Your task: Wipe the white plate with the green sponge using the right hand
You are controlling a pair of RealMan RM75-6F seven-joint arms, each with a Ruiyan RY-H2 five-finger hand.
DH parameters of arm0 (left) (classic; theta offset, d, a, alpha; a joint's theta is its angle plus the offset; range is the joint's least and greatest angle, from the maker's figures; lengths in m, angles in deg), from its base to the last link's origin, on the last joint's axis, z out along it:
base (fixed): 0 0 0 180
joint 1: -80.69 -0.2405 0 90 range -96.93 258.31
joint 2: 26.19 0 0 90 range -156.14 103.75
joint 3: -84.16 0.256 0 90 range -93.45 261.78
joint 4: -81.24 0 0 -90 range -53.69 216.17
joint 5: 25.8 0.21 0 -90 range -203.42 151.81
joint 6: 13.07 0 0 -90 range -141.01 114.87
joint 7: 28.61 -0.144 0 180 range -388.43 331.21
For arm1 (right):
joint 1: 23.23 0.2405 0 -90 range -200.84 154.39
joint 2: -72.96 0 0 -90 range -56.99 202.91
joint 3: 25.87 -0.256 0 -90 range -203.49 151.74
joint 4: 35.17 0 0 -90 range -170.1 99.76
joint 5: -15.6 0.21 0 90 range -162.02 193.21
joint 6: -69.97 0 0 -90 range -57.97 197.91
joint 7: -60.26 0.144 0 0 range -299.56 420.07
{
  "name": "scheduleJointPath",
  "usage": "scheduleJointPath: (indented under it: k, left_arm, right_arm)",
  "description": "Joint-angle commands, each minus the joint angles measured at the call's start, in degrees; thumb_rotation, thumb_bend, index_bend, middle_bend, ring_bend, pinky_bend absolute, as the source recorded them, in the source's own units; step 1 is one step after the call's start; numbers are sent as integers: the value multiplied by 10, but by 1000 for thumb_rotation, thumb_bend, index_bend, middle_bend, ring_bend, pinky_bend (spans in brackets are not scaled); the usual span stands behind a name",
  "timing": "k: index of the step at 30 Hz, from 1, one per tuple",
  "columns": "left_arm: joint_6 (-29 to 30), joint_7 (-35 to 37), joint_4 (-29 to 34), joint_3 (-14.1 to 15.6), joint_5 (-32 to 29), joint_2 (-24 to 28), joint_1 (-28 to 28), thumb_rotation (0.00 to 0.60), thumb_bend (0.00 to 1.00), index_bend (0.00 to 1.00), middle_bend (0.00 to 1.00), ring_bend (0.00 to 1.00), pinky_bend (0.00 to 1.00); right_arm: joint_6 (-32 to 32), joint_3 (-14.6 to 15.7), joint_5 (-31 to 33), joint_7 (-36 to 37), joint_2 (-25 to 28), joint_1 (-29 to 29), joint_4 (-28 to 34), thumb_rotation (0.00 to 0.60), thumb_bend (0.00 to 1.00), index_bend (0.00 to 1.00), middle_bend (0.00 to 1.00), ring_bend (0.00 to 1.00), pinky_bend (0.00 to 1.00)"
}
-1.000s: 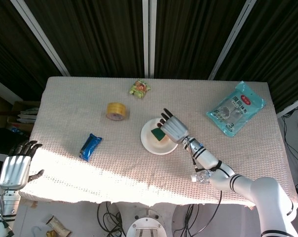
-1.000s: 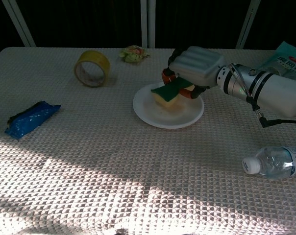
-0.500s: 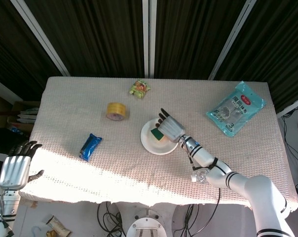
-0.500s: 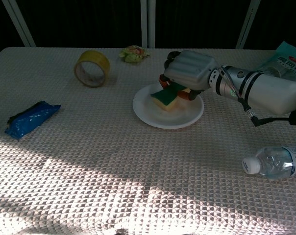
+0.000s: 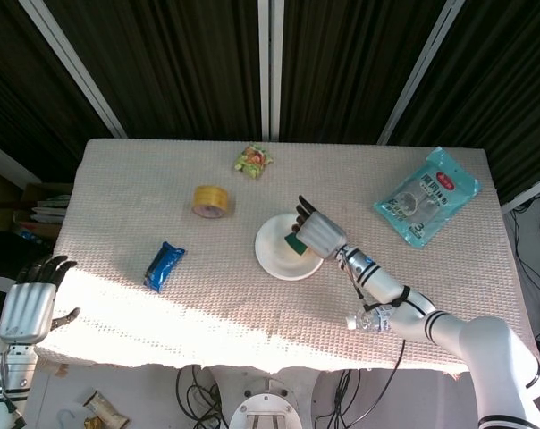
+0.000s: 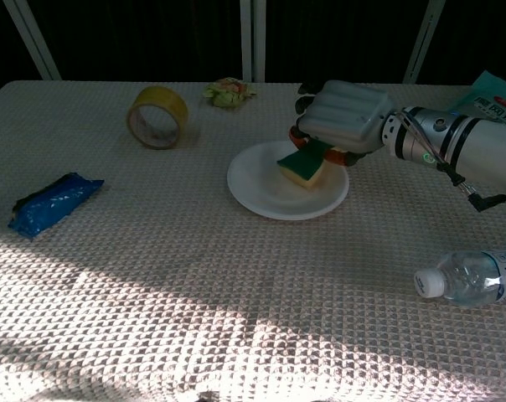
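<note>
Sponge on plate's right half, under my right hand.
My right hand [image 6: 343, 117] grips the green sponge [image 6: 303, 165], fingers curled over it, sponge pressed to the white plate [image 6: 270, 188], I think, near its right rim. Bare plate lies leftward, and the wipe has come from that way. Left hand [image 5: 27, 308] hangs off the desk [image 6: 194, 276], fingers loosely apart, holding nothing, far from the plate.

This looks like a robotics lab or test room rather than a home: a tabletop [image 5: 413, 268] under a beige waffle-weave cloth [image 6: 194, 276] stands before dark slatted wall panels with pale diagonal struts [image 5: 69, 67], loose cables [image 5: 194, 384] trail on the floor beneath, and papers are stacked at the left edge [image 5: 51, 210]
</note>
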Motion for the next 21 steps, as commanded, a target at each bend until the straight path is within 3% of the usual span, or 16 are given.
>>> scheduleJointPath:
  k: [1, 12, 21]
  left_arm:
    - [1, 2, -1, 0, -2, 0, -2, 600, 91, 248, 198, 151, 203]
    - [1, 5, -5, -1, 1, -1, -1, 600, 91, 248, 198, 151, 203]
    - [2, 6, -5, 0, 0, -2, -3, 600, 91, 248, 198, 151, 203]
  right_arm:
    - [9, 8, -7, -17, -16, 3, -20, 600, 402, 635, 413, 197, 83]
    - [-33, 1, -23, -20, 13, 5, 5, 600, 402, 642, 427, 202, 72]
    - [21, 18, -21, -88, -5, 11, -12, 600, 406, 660, 436, 202, 45]
